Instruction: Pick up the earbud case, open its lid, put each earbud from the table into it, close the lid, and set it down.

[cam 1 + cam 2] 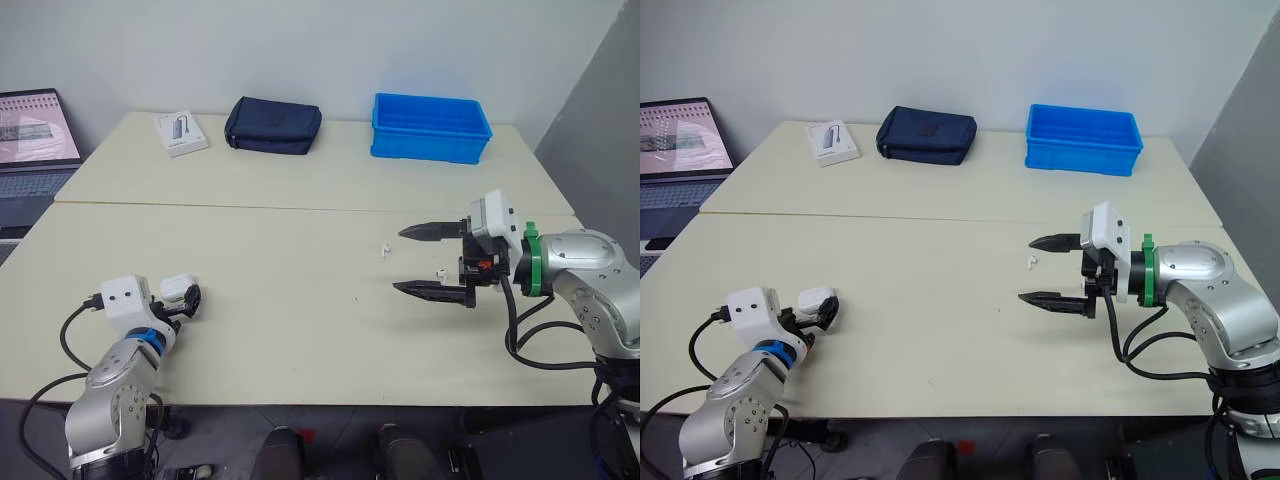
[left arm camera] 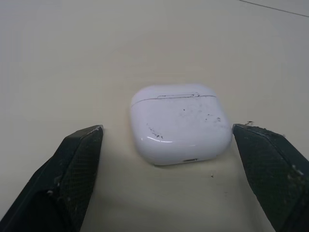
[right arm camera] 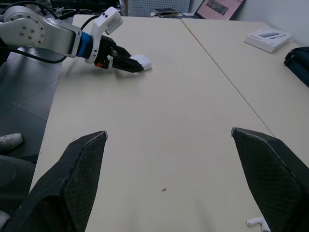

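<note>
The white earbud case point(image 2: 179, 123) lies flat on the table with its lid closed, near the front left corner. My left gripper point(image 1: 190, 298) is open, one finger on each side of the case with a gap on one side only. One white earbud point(image 1: 383, 249) lies on the table right of the middle, and a second earbud point(image 1: 440, 272) lies close by. My right gripper point(image 1: 400, 260) is open well above the table, its tips pointing left, with the second earbud on the table seen between its fingers near their base. The right wrist view shows an earbud point(image 3: 256, 223) by one finger.
At the back of the table stand a blue bin point(image 1: 430, 127), a dark pouch point(image 1: 273, 125) and a small white box point(image 1: 181, 132). A laptop point(image 1: 35, 140) sits off the far left. A seam runs across the table between the two halves.
</note>
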Action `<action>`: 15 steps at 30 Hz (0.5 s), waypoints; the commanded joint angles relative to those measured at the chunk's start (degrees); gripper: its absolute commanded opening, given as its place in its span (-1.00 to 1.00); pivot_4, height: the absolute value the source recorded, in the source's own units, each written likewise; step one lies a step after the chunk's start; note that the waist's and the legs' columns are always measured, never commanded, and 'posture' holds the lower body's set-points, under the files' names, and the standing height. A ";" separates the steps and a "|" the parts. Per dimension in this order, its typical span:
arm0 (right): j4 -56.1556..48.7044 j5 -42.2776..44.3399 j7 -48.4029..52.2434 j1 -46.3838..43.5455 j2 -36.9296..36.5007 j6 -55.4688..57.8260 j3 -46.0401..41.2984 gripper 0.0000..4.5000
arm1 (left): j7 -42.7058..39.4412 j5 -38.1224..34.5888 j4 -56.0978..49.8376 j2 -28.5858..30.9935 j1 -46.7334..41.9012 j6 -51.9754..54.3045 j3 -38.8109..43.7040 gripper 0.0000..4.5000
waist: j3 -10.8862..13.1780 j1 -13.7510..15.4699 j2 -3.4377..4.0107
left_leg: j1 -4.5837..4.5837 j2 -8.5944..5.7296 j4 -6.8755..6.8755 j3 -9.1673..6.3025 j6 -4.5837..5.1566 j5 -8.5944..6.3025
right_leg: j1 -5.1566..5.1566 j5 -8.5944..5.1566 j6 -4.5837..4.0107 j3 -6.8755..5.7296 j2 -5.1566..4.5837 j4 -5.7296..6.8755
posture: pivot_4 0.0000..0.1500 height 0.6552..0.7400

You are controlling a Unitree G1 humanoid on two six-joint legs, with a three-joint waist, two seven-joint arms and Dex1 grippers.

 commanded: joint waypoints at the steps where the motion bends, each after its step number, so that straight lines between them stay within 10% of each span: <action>1: -1.76 1.30 -0.15 -1.11 0.24 0.24 -0.87 0.92 | -1.05 -0.01 3.09 0.33 -0.69 2.85 -1.69 1.00 | -0.03 0.21 0.06 | 0.01 0.00 0.00 0.00 0.00 0.00 | 0.00 0.00 0.00 0.00 0.00 0.00 | 1.00 1.00; 8: -2.31 1.68 -0.64 -0.80 0.18 0.60 -1.22 1.00 | -1.60 1.14 5.12 0.85 -1.32 4.03 -2.59 0.23 | -0.11 0.54 0.20 | 0.02 -0.02 0.00 0.04 0.00 0.00 | 0.04 -0.01 -0.01 0.03 -0.02 -0.04 | 1.00 1.00; 15: -4.54 1.76 -2.03 1.55 -0.36 1.20 -2.43 1.00 | -6.96 3.78 8.82 5.25 0.56 0.77 -4.85 0.23 | -0.27 0.53 0.47 | 0.20 -0.01 -0.04 0.04 0.00 0.00 | 0.12 -0.10 -0.17 0.02 -0.02 -0.01 | 1.00 1.00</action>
